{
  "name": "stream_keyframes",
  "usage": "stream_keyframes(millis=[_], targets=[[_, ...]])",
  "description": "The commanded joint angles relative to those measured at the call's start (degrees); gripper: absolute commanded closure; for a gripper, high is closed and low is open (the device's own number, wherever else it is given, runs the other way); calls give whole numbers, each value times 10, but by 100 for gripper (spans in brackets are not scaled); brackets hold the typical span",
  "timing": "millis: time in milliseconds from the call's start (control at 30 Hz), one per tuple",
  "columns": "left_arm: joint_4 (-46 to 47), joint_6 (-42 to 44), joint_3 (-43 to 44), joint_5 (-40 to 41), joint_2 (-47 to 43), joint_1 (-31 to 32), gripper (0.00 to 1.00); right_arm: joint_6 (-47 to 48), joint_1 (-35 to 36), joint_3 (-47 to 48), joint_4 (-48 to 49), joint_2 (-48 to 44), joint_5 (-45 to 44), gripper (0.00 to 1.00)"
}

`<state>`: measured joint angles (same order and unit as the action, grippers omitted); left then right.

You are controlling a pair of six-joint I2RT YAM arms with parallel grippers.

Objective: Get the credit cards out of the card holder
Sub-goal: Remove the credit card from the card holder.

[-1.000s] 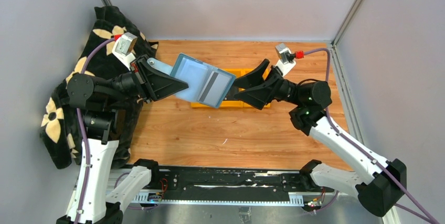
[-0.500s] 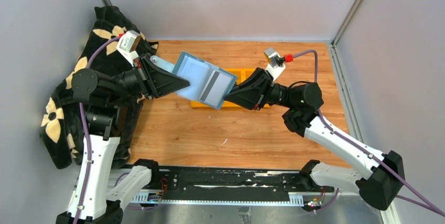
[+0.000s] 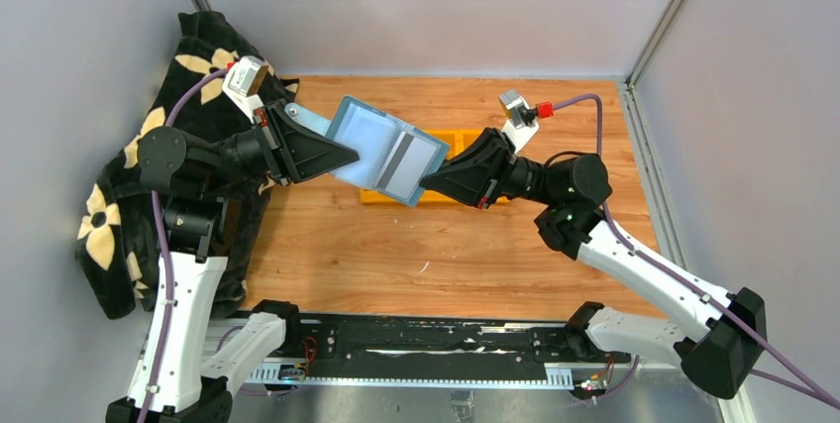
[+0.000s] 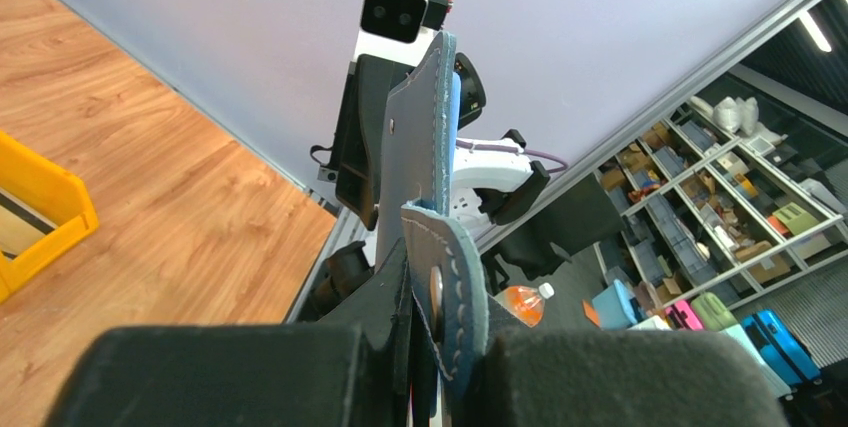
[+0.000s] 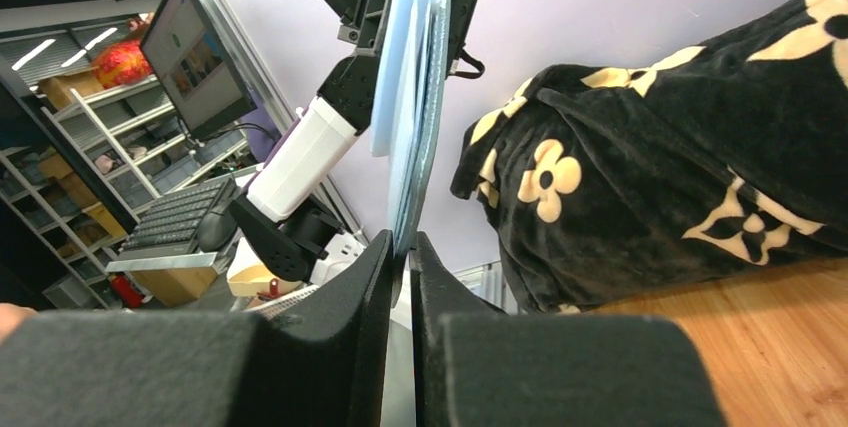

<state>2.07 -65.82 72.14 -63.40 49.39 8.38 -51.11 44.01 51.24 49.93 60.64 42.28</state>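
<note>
The teal-blue card holder hangs open in the air between my two arms, pale blue inside up. A silvery-grey credit card with a dark stripe lies in its right half. My left gripper is shut on the holder's left edge. In the left wrist view the strap tab with its round snap sits between the left gripper's fingers. My right gripper is shut on the holder's right edge, beside the card. The right wrist view shows the holder edge-on, running down into the right gripper. Whether the card is also pinched is hidden.
A yellow bin lies on the wooden table under the holder, also seen as the yellow bin in the left wrist view. A black blanket with cream flowers is heaped at the left. Grey walls enclose the table.
My right gripper moved left onto the holder's right edge and went from wide open to shut. The left gripper kept its hold and shifted only slightly.
</note>
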Motion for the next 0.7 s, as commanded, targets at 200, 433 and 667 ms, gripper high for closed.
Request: stream_keyframes(millis=[200, 433, 667], targets=[[17, -18, 7, -8, 2, 1, 100, 51, 24, 52, -41, 8, -29, 79], [23, -25, 6, -9, 0, 1, 100, 55, 39, 57, -16, 18, -27, 75], [24, -15, 9, -17, 4, 1, 100, -15, 40, 47, 81, 26, 21, 70]])
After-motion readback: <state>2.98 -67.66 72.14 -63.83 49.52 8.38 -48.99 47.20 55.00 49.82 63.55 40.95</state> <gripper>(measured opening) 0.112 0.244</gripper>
